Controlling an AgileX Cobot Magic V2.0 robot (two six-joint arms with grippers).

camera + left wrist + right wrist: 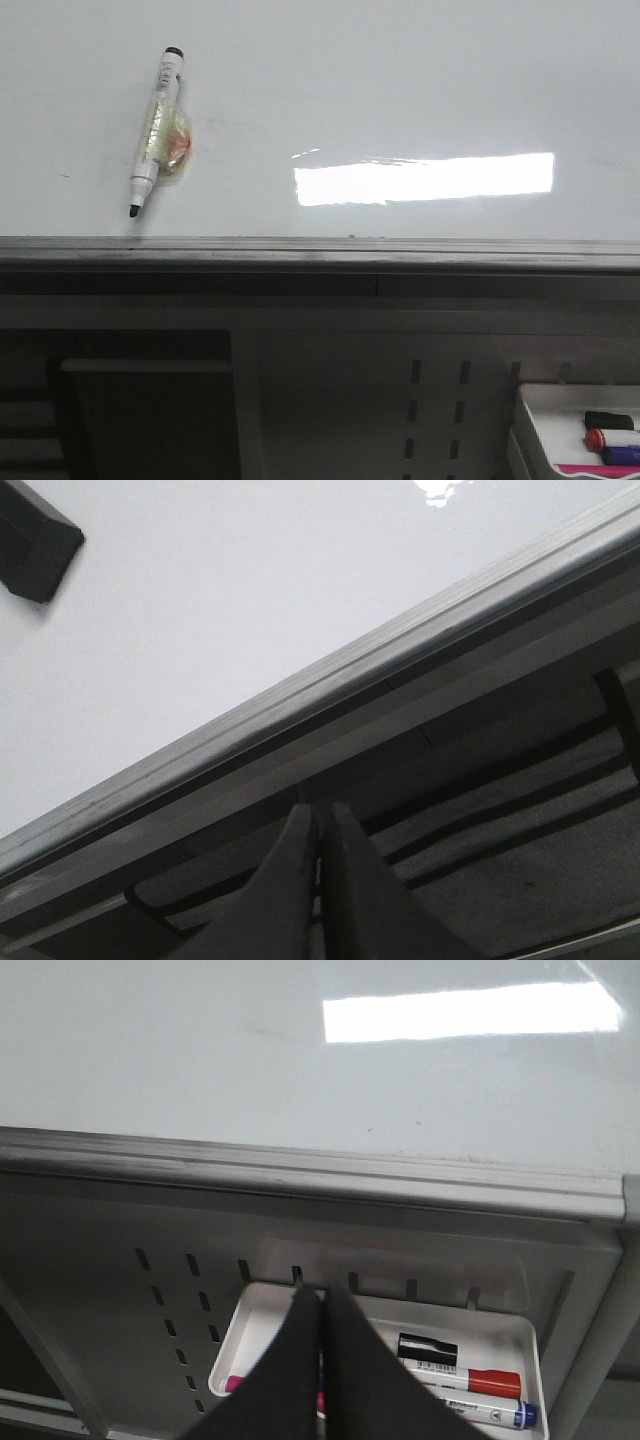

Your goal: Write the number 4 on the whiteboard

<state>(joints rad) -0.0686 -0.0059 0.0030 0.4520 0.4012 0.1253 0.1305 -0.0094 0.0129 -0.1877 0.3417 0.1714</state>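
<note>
- Closest in: left gripper (318,825) clenched, dark fingers pressed together with nothing between them, parked below the board's grey edge rail (330,675).
- Same deal on the other side: right gripper (321,1310) pinched closed and empty, hanging over a small white tray (527,1345) of markers.
- In that tray: a red-capped marker (478,1380), a blue-capped one (490,1410) beside it, a black cap (428,1347) and a bit of pink at the edge.
- Tray also peeking into the front view's lower right corner, below the rail, next to a grey panel with slots (437,410).
- Further out: the whiteboard (400,90), glossy, with a bright rectangular reflection (425,178).
- Lying on the board's left part, just above the rail: a black marker (155,130), uncapped tip pointing down toward the rail, wrapped mid-body in yellowish tape.
- No number 4 drawn anywhere visible, just faint smudges.
</note>
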